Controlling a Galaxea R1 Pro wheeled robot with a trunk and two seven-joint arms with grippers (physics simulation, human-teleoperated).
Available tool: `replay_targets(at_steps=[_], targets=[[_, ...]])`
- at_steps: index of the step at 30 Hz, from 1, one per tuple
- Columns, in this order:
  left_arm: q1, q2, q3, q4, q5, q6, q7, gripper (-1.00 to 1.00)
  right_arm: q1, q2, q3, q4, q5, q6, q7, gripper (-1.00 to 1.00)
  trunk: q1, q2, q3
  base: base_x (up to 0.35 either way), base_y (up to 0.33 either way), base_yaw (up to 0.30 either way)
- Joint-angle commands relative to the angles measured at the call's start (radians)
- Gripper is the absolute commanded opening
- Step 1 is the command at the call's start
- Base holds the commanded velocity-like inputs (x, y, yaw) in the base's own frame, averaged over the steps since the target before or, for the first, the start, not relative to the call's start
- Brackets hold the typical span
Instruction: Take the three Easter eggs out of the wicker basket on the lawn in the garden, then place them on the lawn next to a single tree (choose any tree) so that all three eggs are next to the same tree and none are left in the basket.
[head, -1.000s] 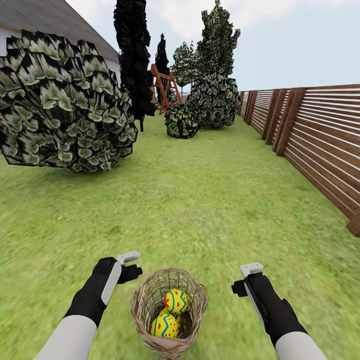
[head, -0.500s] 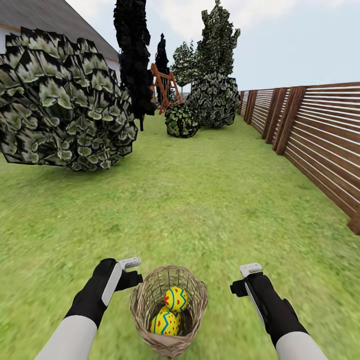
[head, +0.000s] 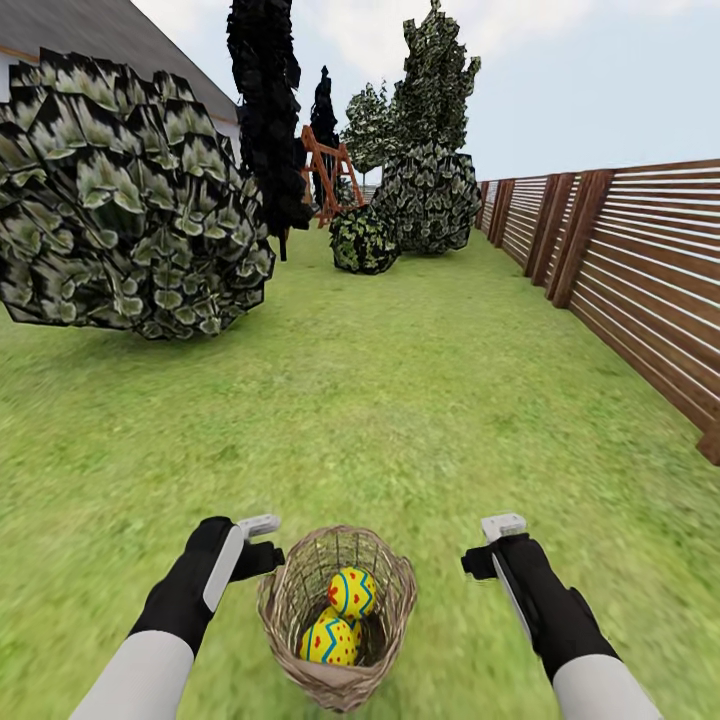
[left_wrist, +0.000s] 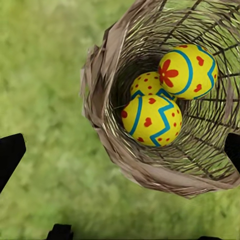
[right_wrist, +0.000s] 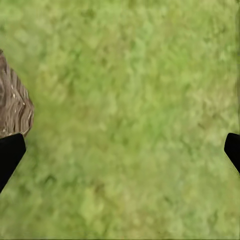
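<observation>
**Three painted eggs in the basket, both grippers held apart on either side**

A brown open-weave wicker basket (head: 337, 615) with a round rim stands on the short green lawn (head: 400, 400), low in the head view and between the robot's two arms. Inside it lie the three small yellow Easter eggs (left_wrist: 152, 120) painted with blue zigzag bands and red marks. In the left wrist view all three show, touching one another: one in the middle of the basket, one against the wall (left_wrist: 187, 71), and a third (left_wrist: 146, 85) partly hidden beneath them. The head view shows two of them clearly (head: 351, 592).

The left gripper (head: 262, 530), black with a white fingertip, hangs just beside the basket's left rim, apart from it. Its jaws are spread wide, with dark fingertips (left_wrist: 10, 155) at opposite edges of the wrist view and nothing between them.

The right gripper (head: 498, 535) hangs over bare grass, near the basket's right side. Its jaws are spread too, fingertips (right_wrist: 10, 155) far apart over the lawn, with a piece of wicker at the edge of its view.

Farther up the lawn stand a large round leafy bush (head: 125, 200), a dark black-green tree (head: 265, 110), more bushes (head: 425, 200) and a brown horizontal-slat fence (head: 640, 270) along the right edge.
</observation>
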Motion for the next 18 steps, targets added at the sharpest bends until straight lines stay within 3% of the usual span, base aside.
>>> replay_targets(at_steps=[1,7,12,18], targets=[[0.000,-0.001,0.003,-0.001,0.011,0.003,0.018,1.00,-0.007,0.000,-0.001,-0.005,0.001,0.005,0.016,1.00,0.004,-0.008,-0.004,0.000,0.000,0.000],[0.000,-0.001,-0.009,-0.001,0.013,0.003,0.112,1.00,-0.038,-0.004,-0.004,-0.009,-0.049,0.057,0.096,1.00,0.027,-0.050,-0.023,0.000,0.000,0.000],[0.000,-0.003,-0.060,0.001,0.016,0.002,0.124,1.00,-0.041,-0.005,-0.005,-0.007,-0.053,0.075,0.104,1.00,0.046,-0.085,-0.039,0.000,0.000,0.000],[0.000,-0.003,-0.068,-0.002,0.020,0.001,0.116,1.00,-0.041,-0.005,-0.005,-0.006,-0.053,0.073,0.104,1.00,0.061,-0.113,-0.051,0.000,0.000,0.000]])
